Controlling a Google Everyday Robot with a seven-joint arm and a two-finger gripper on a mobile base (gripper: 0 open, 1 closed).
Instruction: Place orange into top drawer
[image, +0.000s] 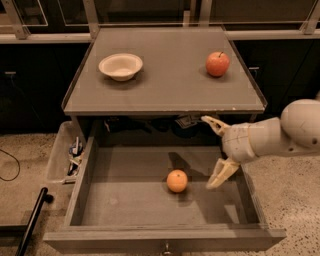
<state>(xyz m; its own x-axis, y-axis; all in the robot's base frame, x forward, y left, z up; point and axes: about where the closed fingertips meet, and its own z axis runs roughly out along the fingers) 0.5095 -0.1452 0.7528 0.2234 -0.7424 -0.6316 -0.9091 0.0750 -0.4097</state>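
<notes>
The orange (177, 180) lies on the flat bottom of the open top drawer (120, 200), right of its middle. My gripper (214, 151) is open and empty, up and to the right of the orange, apart from it. One pale fingertip (207, 119) is near the table's front edge, the other fingertip (216, 182) hangs over the drawer's right side. The white arm (280, 132) comes in from the right.
On the grey table top (170, 75) stand a white bowl (120, 66) at the left and a red apple (217, 63) at the right. A clear plastic bin of clutter (67, 156) sits left of the drawer. A black bar (32, 220) leans at lower left.
</notes>
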